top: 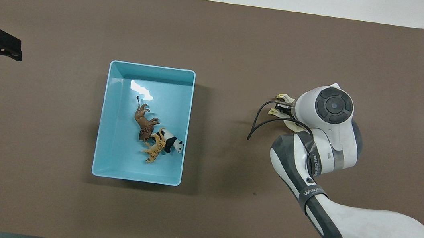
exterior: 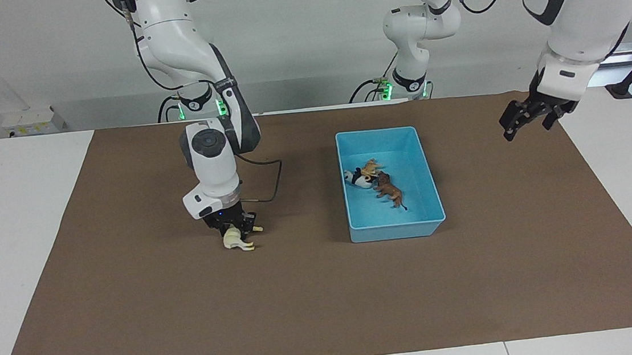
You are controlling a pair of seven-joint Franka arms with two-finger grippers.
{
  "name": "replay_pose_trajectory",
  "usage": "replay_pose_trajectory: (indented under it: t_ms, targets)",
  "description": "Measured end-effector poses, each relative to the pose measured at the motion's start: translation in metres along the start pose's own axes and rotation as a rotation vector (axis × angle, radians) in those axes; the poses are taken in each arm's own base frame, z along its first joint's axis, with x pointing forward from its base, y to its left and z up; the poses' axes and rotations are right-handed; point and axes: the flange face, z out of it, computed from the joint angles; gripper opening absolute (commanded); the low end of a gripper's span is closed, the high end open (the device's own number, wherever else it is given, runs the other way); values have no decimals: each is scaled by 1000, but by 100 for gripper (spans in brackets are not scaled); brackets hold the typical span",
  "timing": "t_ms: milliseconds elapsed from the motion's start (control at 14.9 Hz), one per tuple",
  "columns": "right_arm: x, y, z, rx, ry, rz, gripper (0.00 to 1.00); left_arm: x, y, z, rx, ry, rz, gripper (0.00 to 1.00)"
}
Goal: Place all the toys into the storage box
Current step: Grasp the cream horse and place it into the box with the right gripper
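Observation:
The cream-white horse lies on the brown mat toward the right arm's end of the table. My right gripper is down on it, fingers closing around its body. From above the right wrist covers most of the horse. The light blue storage box stands mid-table and holds three toys: the brown lion, the panda and the tiger. They lie together against the box's wall. My left gripper hangs open and empty over the mat's edge at the left arm's end.
A black cable loops from the right wrist over the mat beside the horse. The brown mat covers most of the white table.

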Motion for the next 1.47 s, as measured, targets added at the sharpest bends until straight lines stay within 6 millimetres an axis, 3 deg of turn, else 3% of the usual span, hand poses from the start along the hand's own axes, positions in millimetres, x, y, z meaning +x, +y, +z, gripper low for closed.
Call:
replay_pose_trajectory:
  t_ms: [134,201,268,402,536,670,804,872,939,1006,1073,1207,1475]
  targets:
    - [12,-6,-34,-37,-58,4,0,-27,-5,-19,1,-43,1,100]
    - [23,-15,-69,-36,-77,18,0,-37,-6,-22,0,-51,1,100]
    - [31,-34,-116,0,-90,45,0,-45,-8,-23,-1,-58,3,100]
    - [21,-90,-203,111,-83,130,0,-59,-8,-20,0,-82,9,100]
    - [-7,-158,-251,234,-49,232,0,-67,-8,-21,1,-88,27,100]
    - [-43,-225,-262,365,-22,235,0,-69,-9,-22,9,-86,82,100]
    - [-83,-283,-237,416,-5,201,0,-69,-7,-21,13,-87,105,100]
    - [-101,-307,-216,430,1,186,19,-68,-6,-20,10,-88,110,100]
    - [-115,-326,-194,435,4,174,91,-67,-5,-19,4,-90,111,100]
    - [-124,-336,-176,425,-1,169,100,-65,-4,-17,-1,-93,112,100]
    - [-127,-340,-166,413,-10,179,100,-61,-3,-15,-3,-96,114,100]
    - [-123,-336,-167,401,-26,250,100,-53,-1,-14,-7,-96,117,100]
    - [-115,-321,-207,405,-45,345,100,-50,3,-15,-10,-92,126,100]
